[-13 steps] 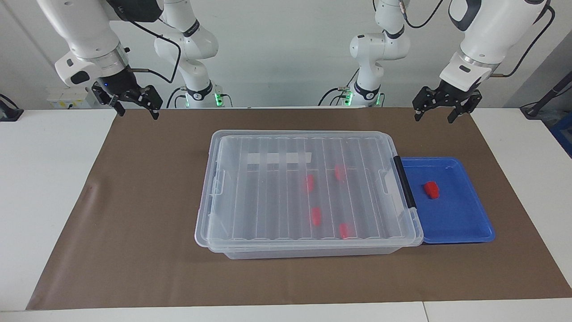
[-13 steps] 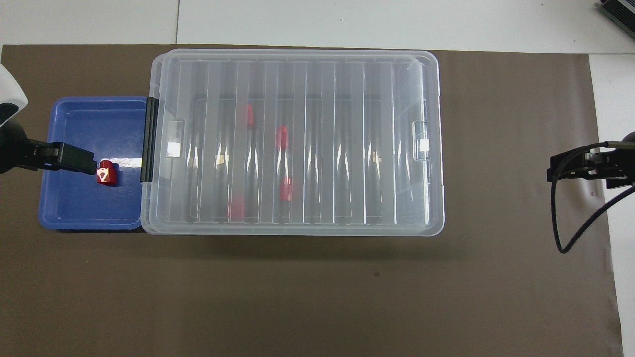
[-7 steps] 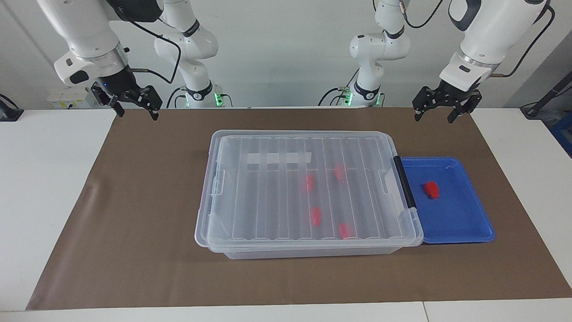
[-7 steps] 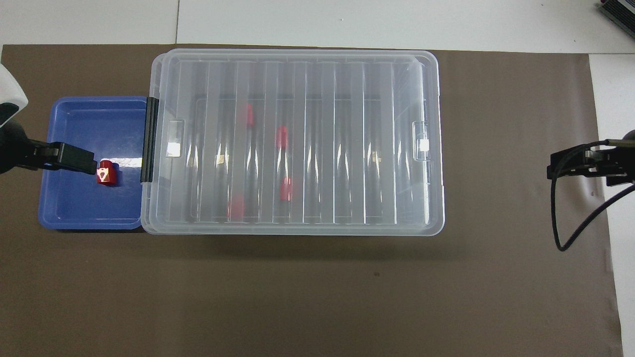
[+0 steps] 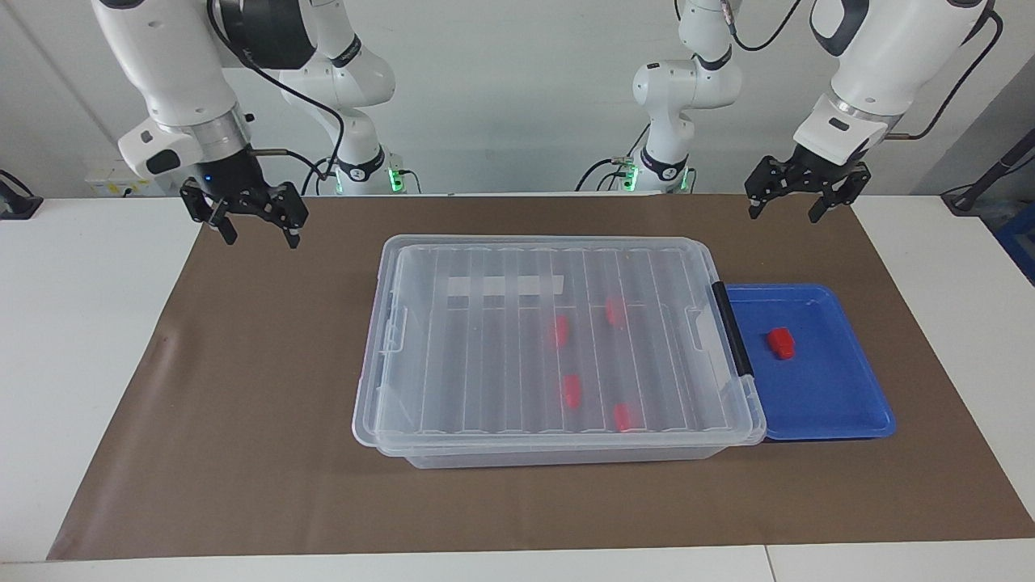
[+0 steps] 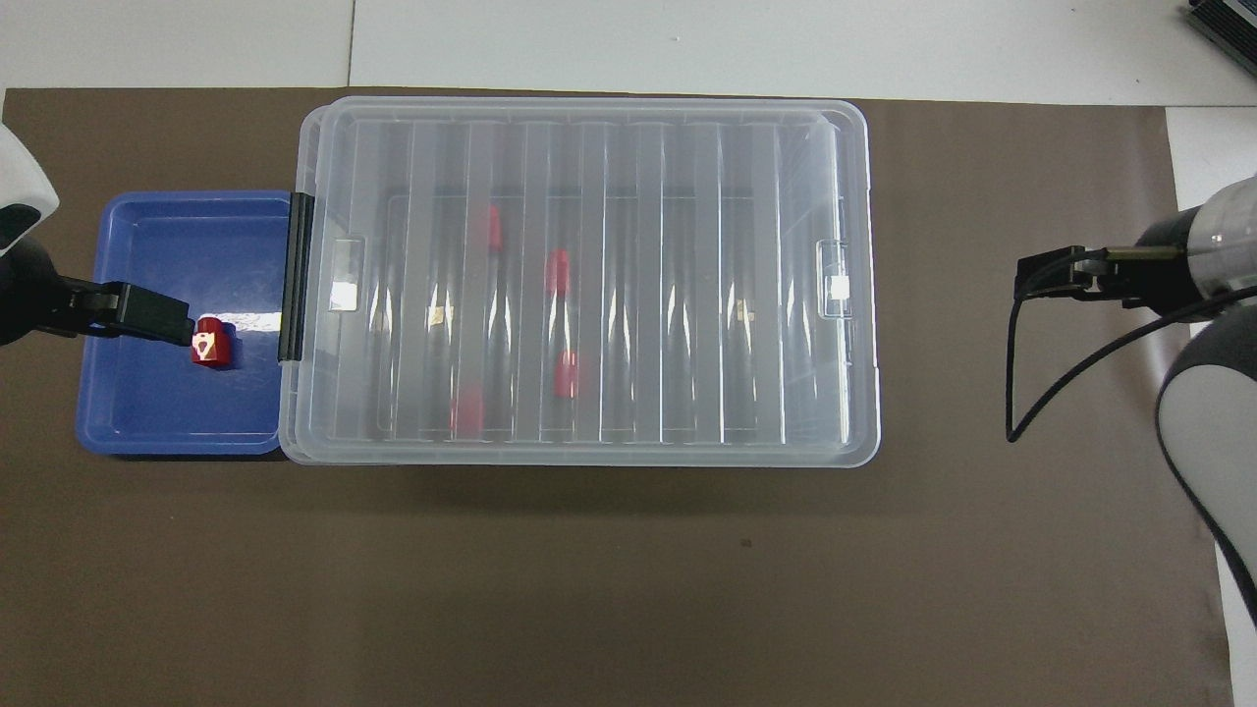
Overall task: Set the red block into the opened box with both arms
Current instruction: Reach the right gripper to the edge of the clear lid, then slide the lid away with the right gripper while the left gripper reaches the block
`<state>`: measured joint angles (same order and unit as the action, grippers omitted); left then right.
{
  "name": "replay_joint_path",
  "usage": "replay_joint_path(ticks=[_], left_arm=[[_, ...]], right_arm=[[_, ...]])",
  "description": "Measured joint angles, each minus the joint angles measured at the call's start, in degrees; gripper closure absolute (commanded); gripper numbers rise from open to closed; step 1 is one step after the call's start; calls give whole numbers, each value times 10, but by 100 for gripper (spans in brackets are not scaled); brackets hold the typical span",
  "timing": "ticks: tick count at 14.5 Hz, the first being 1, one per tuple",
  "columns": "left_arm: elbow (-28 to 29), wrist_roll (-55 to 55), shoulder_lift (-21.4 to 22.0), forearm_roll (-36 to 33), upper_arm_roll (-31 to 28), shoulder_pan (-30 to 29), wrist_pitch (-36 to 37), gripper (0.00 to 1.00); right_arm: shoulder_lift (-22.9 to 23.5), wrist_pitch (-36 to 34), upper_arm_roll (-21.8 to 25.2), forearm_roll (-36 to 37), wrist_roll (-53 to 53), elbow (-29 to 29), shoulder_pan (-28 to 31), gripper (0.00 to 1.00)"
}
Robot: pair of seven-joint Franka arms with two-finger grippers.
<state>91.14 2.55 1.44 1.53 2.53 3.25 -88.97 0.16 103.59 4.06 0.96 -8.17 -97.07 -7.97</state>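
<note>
**Box lidded, block in tray**

The red block (image 5: pixel 781 343) lies in the blue tray (image 5: pixel 841 412), beside the box (image 5: pixel 485 453), whose lid (image 5: pixel 501 356) is on. The left end effector (image 5: pixel 783 204) and right end effector (image 5: pixel 259 232) hang above the brown mat (image 5: pixel 242 420), fingers apart, empty.

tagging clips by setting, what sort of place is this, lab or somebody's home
Most likely a robotics lab bench, not a home: two white arms mounted at a white table covered by a brown mat, a bare wall behind them, with only a lidded clear box and a blue tray set out.
</note>
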Motion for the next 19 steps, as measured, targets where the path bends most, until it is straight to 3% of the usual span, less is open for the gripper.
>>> replay_joint_path(ticks=[11,19], left_arm=[[2,0,0,0,0,0,-1,0],[10,0,2,-1,0,0,-6,0]], right_arm=[[132,158,-3,-62,-2,-9,-60,0],[142,159,6,-57,-20,-10,-45,0]])
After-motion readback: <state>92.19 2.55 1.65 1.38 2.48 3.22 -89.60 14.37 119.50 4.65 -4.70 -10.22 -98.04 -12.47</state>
